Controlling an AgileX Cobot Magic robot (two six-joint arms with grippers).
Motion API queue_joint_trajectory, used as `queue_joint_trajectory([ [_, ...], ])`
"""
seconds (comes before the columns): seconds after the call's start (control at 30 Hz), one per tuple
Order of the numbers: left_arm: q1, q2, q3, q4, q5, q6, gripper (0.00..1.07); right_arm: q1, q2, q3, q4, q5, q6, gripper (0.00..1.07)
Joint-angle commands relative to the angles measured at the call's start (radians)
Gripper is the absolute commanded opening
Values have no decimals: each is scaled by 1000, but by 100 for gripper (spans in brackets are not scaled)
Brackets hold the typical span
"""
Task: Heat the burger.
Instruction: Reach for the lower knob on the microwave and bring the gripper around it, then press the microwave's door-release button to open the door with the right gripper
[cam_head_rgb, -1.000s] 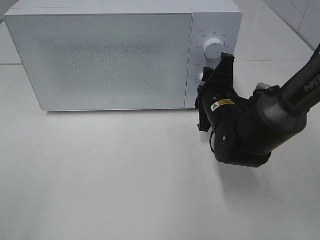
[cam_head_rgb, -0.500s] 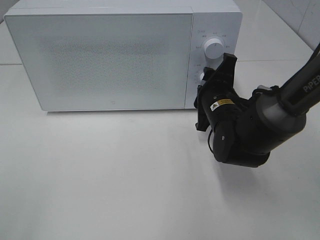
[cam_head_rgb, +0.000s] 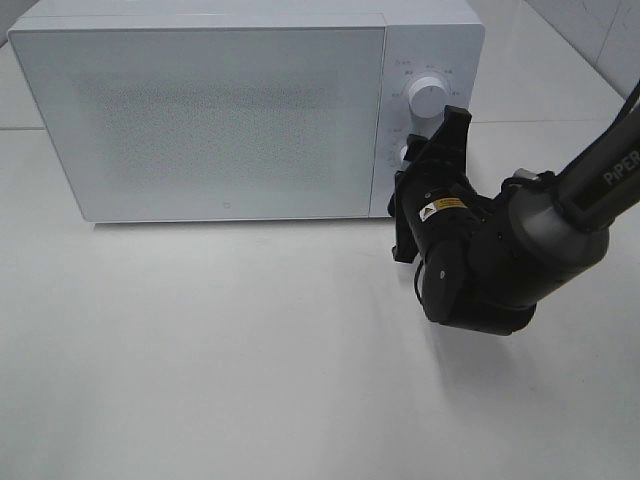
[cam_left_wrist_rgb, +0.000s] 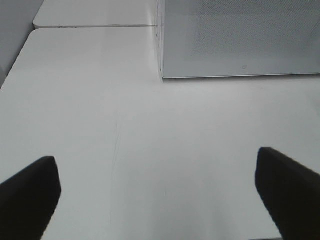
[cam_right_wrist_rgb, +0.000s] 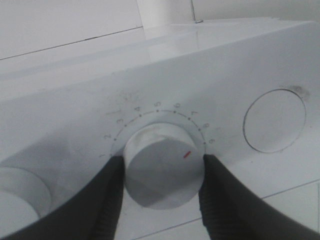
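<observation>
Right fingers (cam_right_wrist_rgb: 107, 200) clamped on lower knob (cam_right_wrist_rgb: 162, 167), 4 o'clock of microwave door (cam_head_rgb: 200, 110); left fingers (cam_left_wrist_rgb: 30, 195) apart; your risk: grip slips, dial overshoots.

Burger: visible in no view. White box-shaped microwave oven (cam_head_rgb: 230, 110): upright on the white tabletop (cam_head_rgb: 200, 350), its speckled grey-white door shut flush and showing nothing behind it. The lower round white dial (cam_right_wrist_rgb: 164, 172), on the control panel right of the door, has its red mark near the high end of a numbered scale and is clasped on both sides by the right gripper (cam_right_wrist_rgb: 161, 161).
</observation>
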Motion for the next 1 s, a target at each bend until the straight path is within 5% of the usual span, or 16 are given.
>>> queue_joint_trajectory([
  [0.03,2,-18,3,-2,-2,-7,98,2,-14,-38,-56,-165,-57,34],
  [0.4,2,-18,3,-2,-2,-7,98,2,-42,7,35,-153,-217,66],
  [0.7,2,-18,3,-2,-2,-7,98,5,-124,118,-42,-7,-375,67],
  [1.0,2,-18,3,-2,-2,-7,98,-18,-273,202,-238,343,-787,67],
])
